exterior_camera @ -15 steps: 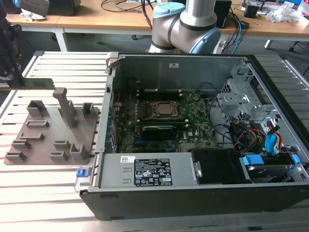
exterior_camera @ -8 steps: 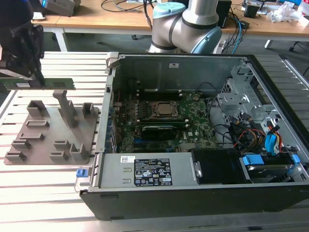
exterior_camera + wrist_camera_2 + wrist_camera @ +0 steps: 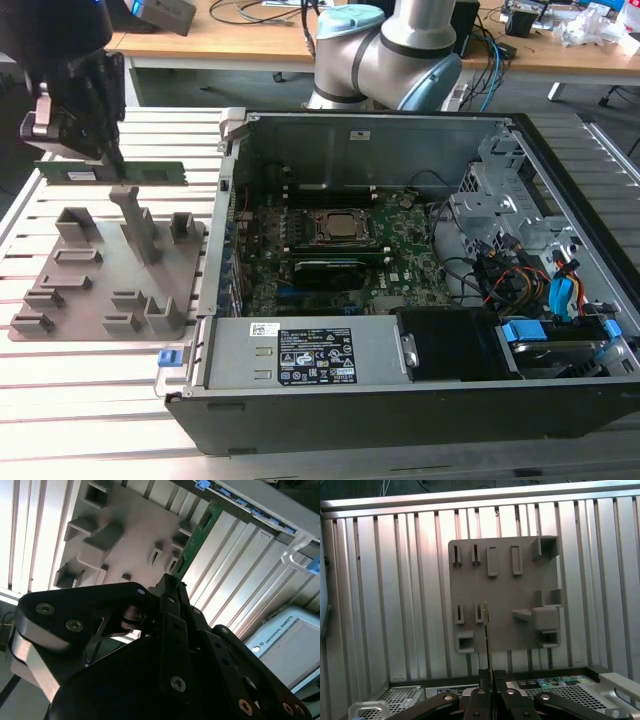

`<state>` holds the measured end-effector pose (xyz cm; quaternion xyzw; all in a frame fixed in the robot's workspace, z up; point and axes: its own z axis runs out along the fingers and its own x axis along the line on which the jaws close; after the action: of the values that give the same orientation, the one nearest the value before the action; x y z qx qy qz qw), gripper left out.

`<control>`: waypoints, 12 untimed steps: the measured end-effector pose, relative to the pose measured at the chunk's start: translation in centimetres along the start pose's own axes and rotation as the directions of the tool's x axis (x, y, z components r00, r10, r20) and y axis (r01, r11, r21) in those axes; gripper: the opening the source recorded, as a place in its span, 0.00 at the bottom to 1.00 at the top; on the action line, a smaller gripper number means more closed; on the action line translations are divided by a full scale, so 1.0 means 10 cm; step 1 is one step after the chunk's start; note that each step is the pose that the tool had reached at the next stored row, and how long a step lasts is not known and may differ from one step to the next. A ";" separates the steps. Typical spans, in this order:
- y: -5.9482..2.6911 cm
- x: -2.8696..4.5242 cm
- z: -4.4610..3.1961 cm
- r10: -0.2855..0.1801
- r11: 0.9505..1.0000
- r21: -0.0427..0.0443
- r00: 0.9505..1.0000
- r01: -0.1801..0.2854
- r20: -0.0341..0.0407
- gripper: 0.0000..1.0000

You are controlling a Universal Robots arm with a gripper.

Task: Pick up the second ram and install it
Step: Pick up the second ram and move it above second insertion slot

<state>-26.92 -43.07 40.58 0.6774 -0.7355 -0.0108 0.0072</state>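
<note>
The second ram [image 3: 150, 172] is a thin green stick held level above the far edge of the grey fixture plate [image 3: 90, 290], at the exterior view's left. My gripper [image 3: 112, 165] is shut on it from above, near its middle. In the second wrist view the ram [image 3: 198, 532] sticks out past the gripper [image 3: 172, 582] toward the case edge. The first wrist view shows the ram [image 3: 487, 630] edge-on as a thin line rising from the closed gripper [image 3: 490, 680] over the plate [image 3: 520, 615].
The open computer case [image 3: 560, 180] lies at the exterior view's right, with the green motherboard [image 3: 410, 240] and its CPU socket [image 3: 340, 228] inside, plus cables and drive bays. The fixture plate carries several upright blocks [image 3: 135, 215]. Everything rests on a slatted metal table [image 3: 90, 390].
</note>
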 end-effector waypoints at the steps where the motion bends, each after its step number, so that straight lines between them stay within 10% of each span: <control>1: -0.037 -0.004 0.000 0.000 1.000 0.000 1.000 0.000 0.000 0.14; 12: -0.458 -0.044 -0.011 0.000 1.000 0.000 1.000 0.000 -0.003 0.14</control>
<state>-22.32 -43.01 40.58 0.6774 -0.7355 -0.0096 0.0083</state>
